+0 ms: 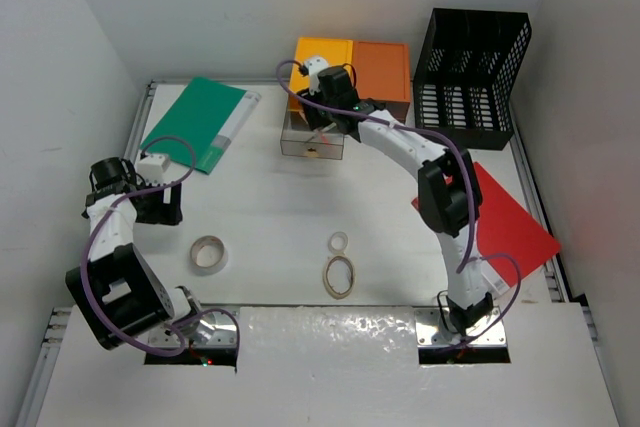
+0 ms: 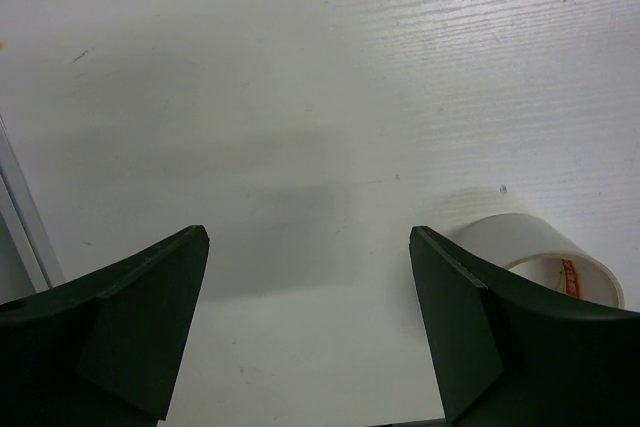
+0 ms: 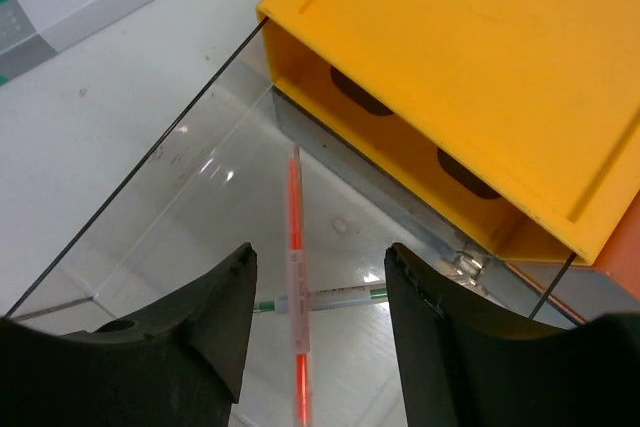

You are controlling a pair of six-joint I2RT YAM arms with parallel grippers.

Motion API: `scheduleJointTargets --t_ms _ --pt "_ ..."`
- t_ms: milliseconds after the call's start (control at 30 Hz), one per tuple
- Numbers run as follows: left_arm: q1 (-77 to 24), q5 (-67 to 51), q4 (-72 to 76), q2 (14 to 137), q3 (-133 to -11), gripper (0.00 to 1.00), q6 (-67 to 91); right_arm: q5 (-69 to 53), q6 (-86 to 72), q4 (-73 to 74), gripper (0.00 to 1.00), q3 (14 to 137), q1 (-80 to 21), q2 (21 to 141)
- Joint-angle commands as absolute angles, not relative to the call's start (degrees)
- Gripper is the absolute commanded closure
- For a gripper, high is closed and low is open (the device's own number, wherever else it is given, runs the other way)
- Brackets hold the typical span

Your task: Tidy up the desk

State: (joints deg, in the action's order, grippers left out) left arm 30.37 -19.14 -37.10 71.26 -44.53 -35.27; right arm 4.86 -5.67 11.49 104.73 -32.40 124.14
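The white desk [image 1: 270,202] holds scattered items. My right gripper [image 1: 322,130] [image 3: 320,249] is open over a clear drawer [image 1: 312,139] [image 3: 170,217] in front of a yellow box [image 1: 320,59] [image 3: 450,47]. A red pen [image 3: 295,237] runs lengthwise between the jaws, touching neither, and crosses over a green pen [image 3: 345,296] on the drawer floor. My left gripper [image 1: 163,207] [image 2: 308,233] is open over bare desk at the left, nothing between its fingers. A white tape roll [image 1: 208,253] [image 2: 525,242] sits just beyond its right finger.
An orange box [image 1: 382,69] adjoins the yellow one. A black mesh crate [image 1: 470,62] stands at the back right. A green folder [image 1: 200,122] lies back left, a red folder [image 1: 510,222] at the right edge. A small white ring [image 1: 339,241] and rubber bands [image 1: 339,275] lie near the front middle.
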Motion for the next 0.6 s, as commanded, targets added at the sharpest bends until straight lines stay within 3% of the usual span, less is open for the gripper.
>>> scheduleJointTargets --t_ms 0,200,300,333,367,433,567 --pt "30.85 -20.48 -36.56 70.93 -46.14 0.2 -34.8 4.57 -3.69 11.78 0.47 106.53 -32.52 117.87" --pt "30.85 -20.92 -37.18 70.84 -46.05 0.2 -34.98 2.82 -4.3 12.22 0.47 101.27 -32.52 110.49" --pt "30.76 -20.92 -37.35 70.66 -46.23 0.2 -35.16 0.18 -5.27 12.66 0.64 96.43 -32.96 106.45" --pt "30.85 -20.83 -37.35 70.49 -46.14 0.2 -35.07 -1.48 -5.27 12.66 0.72 94.94 -33.66 104.61" --pt "30.85 -21.0 -37.35 70.49 -46.23 0.2 -35.16 -2.63 -4.84 12.31 0.87 91.96 -34.1 103.72" --pt "30.85 -21.18 -37.44 70.4 -46.41 0.2 -34.98 -6.22 -3.96 11.78 0.98 88.79 -35.94 101.53" --pt "30.85 -21.71 -37.79 70.22 -46.58 0.2 -34.89 -11.24 -0.44 11.16 1.0 79.83 -39.72 99.76"
